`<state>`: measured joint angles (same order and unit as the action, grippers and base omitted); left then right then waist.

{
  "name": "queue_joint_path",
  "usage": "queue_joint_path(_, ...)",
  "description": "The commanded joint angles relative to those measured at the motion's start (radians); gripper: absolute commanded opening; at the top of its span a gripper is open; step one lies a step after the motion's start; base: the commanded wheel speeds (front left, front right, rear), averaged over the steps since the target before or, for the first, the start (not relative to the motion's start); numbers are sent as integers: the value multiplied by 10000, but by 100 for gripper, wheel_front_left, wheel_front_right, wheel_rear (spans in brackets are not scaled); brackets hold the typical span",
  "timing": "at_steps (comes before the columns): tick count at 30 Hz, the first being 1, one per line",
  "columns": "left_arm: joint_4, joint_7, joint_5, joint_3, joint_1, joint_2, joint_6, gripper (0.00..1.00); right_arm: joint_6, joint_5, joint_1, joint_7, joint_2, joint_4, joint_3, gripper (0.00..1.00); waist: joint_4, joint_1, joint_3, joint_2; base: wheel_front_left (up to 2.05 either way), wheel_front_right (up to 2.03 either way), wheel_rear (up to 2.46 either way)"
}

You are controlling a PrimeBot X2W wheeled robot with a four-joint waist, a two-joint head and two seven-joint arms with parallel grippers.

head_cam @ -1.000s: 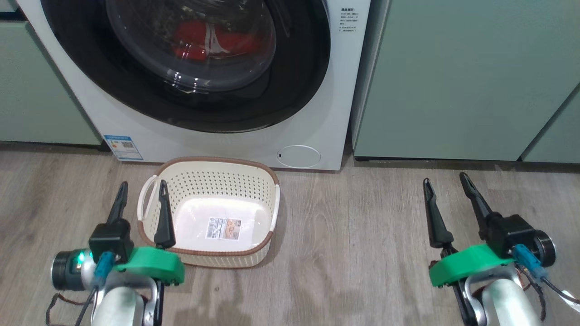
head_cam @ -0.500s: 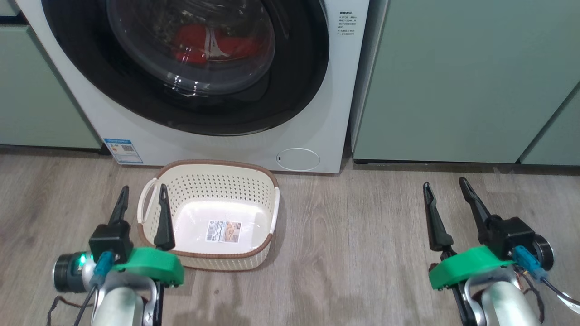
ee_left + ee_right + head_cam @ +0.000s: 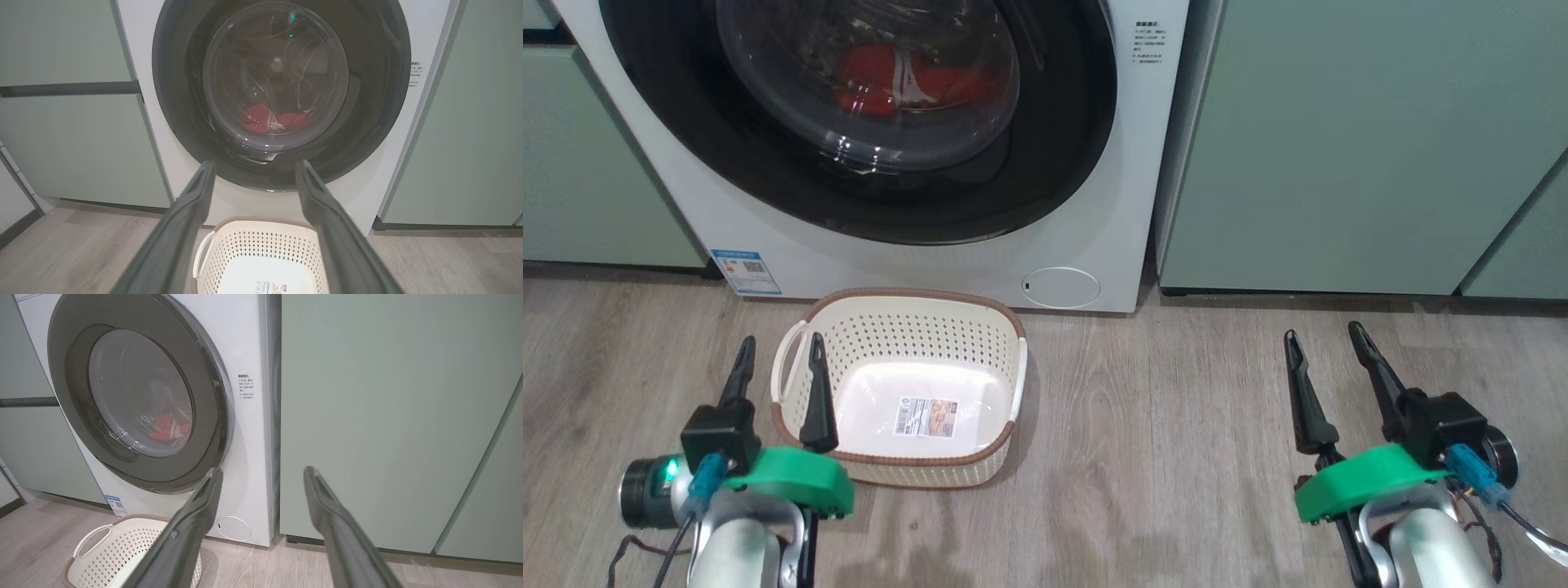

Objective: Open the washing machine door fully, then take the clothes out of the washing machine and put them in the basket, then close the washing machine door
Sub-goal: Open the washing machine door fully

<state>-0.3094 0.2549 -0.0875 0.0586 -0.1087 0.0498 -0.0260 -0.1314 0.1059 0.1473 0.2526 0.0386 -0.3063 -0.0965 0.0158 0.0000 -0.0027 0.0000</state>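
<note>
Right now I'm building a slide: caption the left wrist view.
Open left gripper faces the shut black-rimmed round glass door, red striped clothes behind it, cream perforated basket below.

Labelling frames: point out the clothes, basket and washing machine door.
clothes (image 3: pixel 870 69), head view, red fabric behind glass
basket (image 3: pixel 907 335), head view, perforated back wall
washing machine door (image 3: pixel 175 81), left wrist view, black rim
</note>
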Motion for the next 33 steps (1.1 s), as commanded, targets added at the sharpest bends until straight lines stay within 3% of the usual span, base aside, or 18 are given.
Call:
queue_joint_path(1, 253, 68, 114, 384, -569, 55, 57, 100, 7, 65, 413, 91, 116, 313, -270, 100, 1, 0, 14, 0, 0, 0, 0)
queue_joint_path(2, 241, 68, 116, 388, -574, 51, 65, 100, 7, 75, 420, 91, 116, 308, -275, 93, 3, 0, 23, 0, 0, 0, 0)
queue_joint_path(3, 227, 68, 118, 392, -577, 47, 75, 100, 7, 105, 426, 91, 116, 295, -276, 73, 5, 0, 29, 0, 0, 0, 0)
queue_joint_path(5, 195, 68, 118, 400, -578, 40, 95, 100, 7, 230, 446, 91, 116, 238, -271, 13, 9, 0, 49, 0, 0, 0, 0)
queue_joint_path(6, 179, 68, 117, 402, -583, 38, 108, 100, 7, 363, 461, 91, 116, 206, -247, 0, 14, 0, 63, 0, 0, 0, 0)
queue_joint_path(14, 122, 68, 82, 240, -641, 17, 226, 100, 7, 2738, 895, 92, 116, -369, 504, 0, 153, 0, 386, 0, 0, 0, 0)
queue_joint_path(21, 180, 68, -106, 12, -787, 8, 312, 100, 7, 5397, 2342, 92, 116, -1256, 1179, 0, 383, 0, 1122, 0, 0, 0, 0)
queue_joint_path(26, 221, 69, -346, -302, -1001, 7, 288, 100, 7, 8688, 3769, 6, 193, -2285, 745, 0, 632, 0, 1644, 0, 0, 0, 0)
queue_joint_path(31, 257, 69, -569, -637, -1308, 6, 234, 100, 7, 11930, 5226, -1695, 1077, -2493, 743, 0, 927, 0, 2186, 0, 0, 0, 0)
queue_joint_path(33, 264, 69, -616, -705, -1357, 6, 216, 100, 7, 12449, 5491, -2146, 1227, -2549, 787, 0, 984, 0, 2278, 0, 0, 0, 0)
